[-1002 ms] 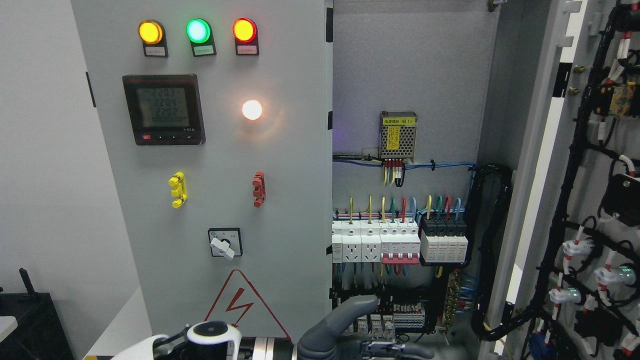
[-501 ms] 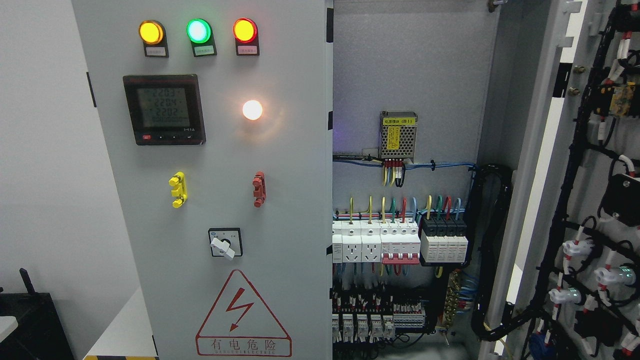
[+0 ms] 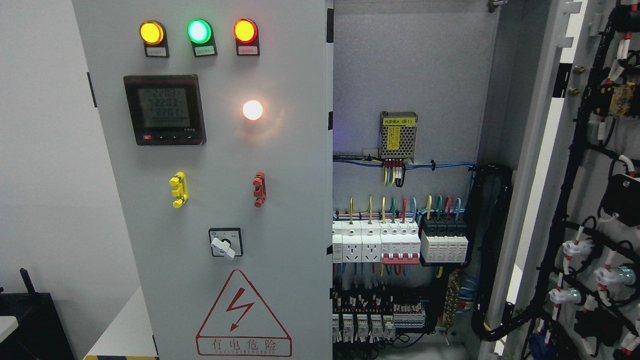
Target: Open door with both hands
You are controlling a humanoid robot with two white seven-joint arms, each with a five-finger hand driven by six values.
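Two doors: head view shows a left door (image 3: 280,200) filling the left and middle of the frame, closed or nearly so, and a right door (image 3: 575,200) swung wide open at the right edge, its inner side wired.
Indicator lamps: three in a row at upper left, yellow lamp (image 3: 151,32), green lamp (image 3: 199,31), red lamp (image 3: 245,30); one white lamp (image 3: 252,110) glows below them.
Meter: one black digital meter (image 3: 164,109) under the lamps.
Handles: two, yellow handle (image 3: 177,189) and red handle (image 3: 259,189), side by side mid-door.
Selector: one rotary switch (image 3: 225,243) above one warning triangle (image 3: 243,315).
Cabinet interior: one power supply (image 3: 398,135) above one row of breakers (image 3: 400,240), centre right.
Robot hands: neither shows in the frame, so their state cannot be told.
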